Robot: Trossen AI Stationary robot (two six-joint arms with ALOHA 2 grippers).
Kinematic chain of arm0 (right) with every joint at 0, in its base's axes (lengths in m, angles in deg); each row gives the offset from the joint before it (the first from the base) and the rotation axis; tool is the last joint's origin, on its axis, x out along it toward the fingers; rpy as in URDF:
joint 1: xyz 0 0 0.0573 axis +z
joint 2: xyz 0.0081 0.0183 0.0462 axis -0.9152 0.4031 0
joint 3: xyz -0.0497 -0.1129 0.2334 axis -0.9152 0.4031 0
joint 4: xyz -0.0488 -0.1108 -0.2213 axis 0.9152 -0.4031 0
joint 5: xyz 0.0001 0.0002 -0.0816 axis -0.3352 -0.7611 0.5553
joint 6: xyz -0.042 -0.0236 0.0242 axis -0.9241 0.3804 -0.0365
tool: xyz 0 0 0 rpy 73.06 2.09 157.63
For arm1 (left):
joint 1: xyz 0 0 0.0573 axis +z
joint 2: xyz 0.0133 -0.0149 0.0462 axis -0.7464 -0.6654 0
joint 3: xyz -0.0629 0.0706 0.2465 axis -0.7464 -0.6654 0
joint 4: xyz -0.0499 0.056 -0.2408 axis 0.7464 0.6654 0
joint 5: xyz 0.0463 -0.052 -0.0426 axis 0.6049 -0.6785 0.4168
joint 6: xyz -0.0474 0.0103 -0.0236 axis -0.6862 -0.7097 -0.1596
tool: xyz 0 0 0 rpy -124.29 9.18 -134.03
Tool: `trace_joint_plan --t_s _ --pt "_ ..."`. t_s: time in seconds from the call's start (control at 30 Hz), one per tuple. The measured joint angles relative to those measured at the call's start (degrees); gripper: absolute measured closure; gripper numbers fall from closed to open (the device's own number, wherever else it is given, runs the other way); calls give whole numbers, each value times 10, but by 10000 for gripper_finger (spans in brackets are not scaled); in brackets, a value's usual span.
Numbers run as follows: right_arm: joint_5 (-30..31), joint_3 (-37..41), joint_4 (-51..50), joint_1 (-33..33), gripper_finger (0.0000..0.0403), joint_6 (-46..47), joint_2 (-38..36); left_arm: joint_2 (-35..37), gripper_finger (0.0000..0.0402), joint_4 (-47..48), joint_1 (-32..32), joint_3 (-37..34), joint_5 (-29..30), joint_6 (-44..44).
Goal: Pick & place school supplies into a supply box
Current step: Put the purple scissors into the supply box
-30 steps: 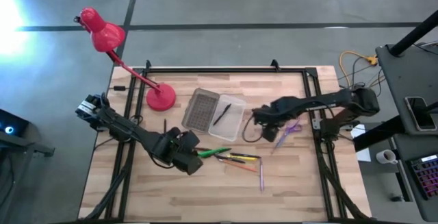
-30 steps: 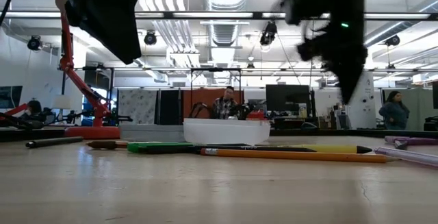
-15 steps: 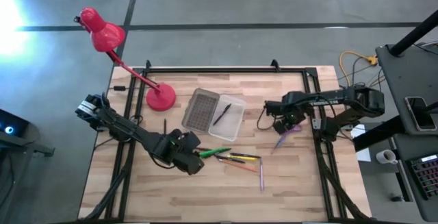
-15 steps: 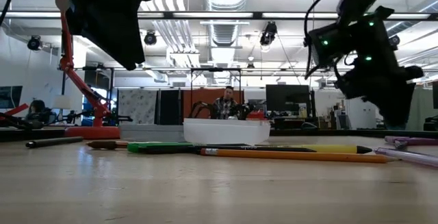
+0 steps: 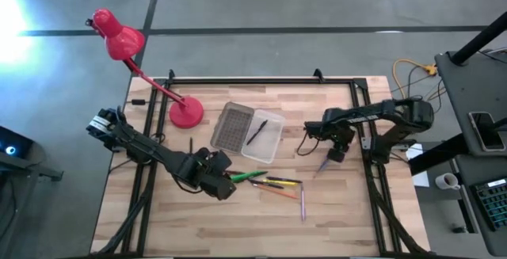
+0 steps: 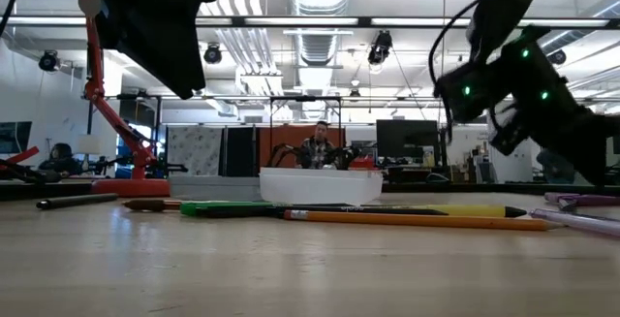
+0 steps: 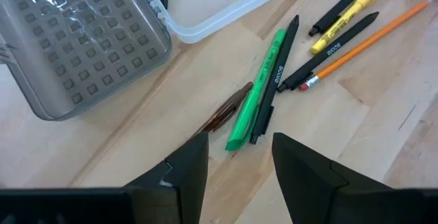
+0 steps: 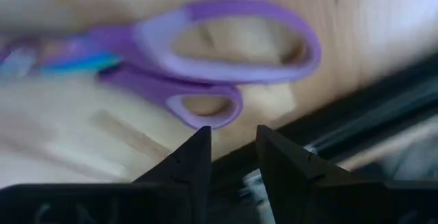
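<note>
Your right gripper (image 5: 336, 153), fingers parted and empty, hovers right of centre in the high view above the scissors (image 8: 205, 59). The supply box (image 5: 247, 131) lies open at centre, with the pens (image 7: 263, 90) below it. The thin handles could skid sideways if only one fingertip catches them.

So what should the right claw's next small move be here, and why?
Probably lower the right claw onto the purple scissors and close. Its fingers are open just above the handle loops, and the scissors lie on the wood beside the table's frame, outside the supply box. The left claw hovers open by the green marker.
</note>
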Motion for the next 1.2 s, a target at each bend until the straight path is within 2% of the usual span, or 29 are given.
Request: trace_joint_plan --t_s 0.1,0.17,0.27,0.37,0.5,0.73,0.8,0.87,0.93,1.0,1.2 --pt "-20 1 20 -11 287 138 42 0 254 0 1 0 0 0" --pt "-21 0 45 -10 283 168 61 0 254 0 3 0 0 -1" --pt "-43 -6 59 -9 281 169 74 0 254 0 3 0 0 -1" --pt "-28 -27 67 -6 286 177 74 0 254 0 3 0 -1 -1" --pt "28 -69 161 5 296 166 39 0 254 0 3 0 -1 -1" --pt "52 -128 179 18 305 99 -53 0 254 0 5 0 -1 -1" --pt "44 -145 178 9 303 94 -63 0 254 1 6 0 -2 -1" --pt "5 -155 174 -5 301 127 -63 0 254 0 6 1 -2 -1" --pt "-35 -162 182 -12 298 156 -48 1 254 -1 6 1 -1 -1" --pt "-48 -169 206 -5 294 176 -24 1 254 -2 6 1 -1 -1" --pt "-11 -222 181 31 272 197 84 3 254 -4 6 1 0 -1"
